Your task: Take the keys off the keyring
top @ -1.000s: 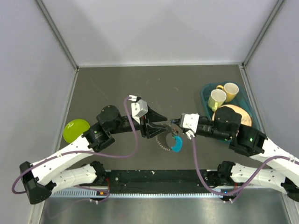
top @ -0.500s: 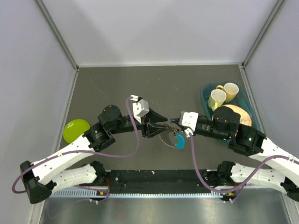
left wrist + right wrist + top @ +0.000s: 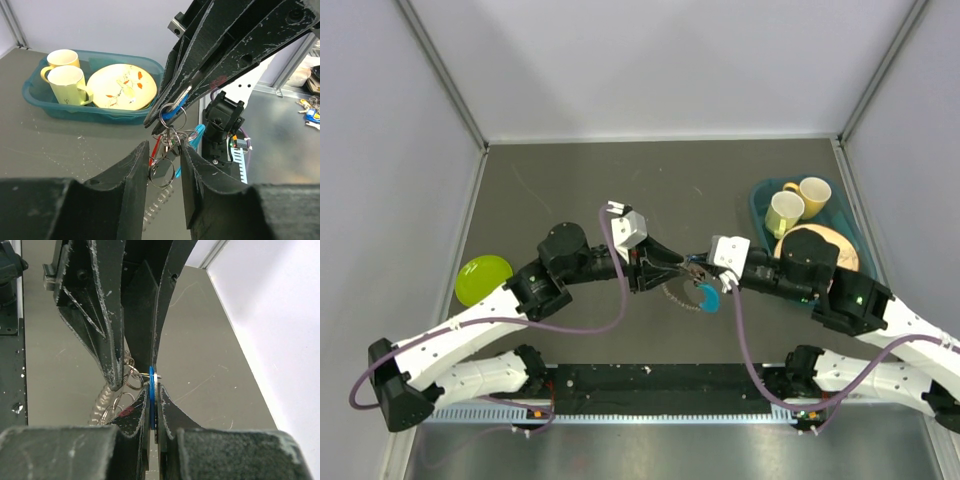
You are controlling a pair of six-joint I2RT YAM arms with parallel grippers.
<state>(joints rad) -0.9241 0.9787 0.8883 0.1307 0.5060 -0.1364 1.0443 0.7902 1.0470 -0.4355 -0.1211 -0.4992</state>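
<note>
The keyring, a cluster of thin metal rings, hangs in the air between my two grippers over the middle of the table. My left gripper is closing on the rings. A red key hangs beside its left finger. My right gripper is shut on a blue key, held edge-on, with a ring through its top. The bright-blue tab and the toothed strap dangle below. No green key is visible.
A teal bin at the right holds two yellow mugs and a patterned plate. A lime-green dish lies at the left table edge. Grey walls enclose the table.
The left gripper has shifted a little to the right, closing on the keyring. The blue tab and strap moved too.
</note>
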